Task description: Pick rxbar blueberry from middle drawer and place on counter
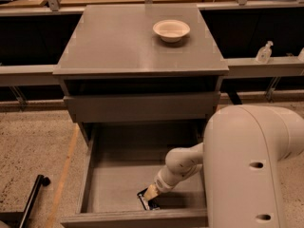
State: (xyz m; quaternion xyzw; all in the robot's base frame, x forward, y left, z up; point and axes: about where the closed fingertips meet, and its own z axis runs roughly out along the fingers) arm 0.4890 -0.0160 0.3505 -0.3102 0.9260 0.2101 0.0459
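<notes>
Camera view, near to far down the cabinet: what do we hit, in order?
Front wall of the middle drawer → rxbar blueberry, with the gripper low in the drawer right at it → upper drawer front → counter → cream bowl.
</notes>
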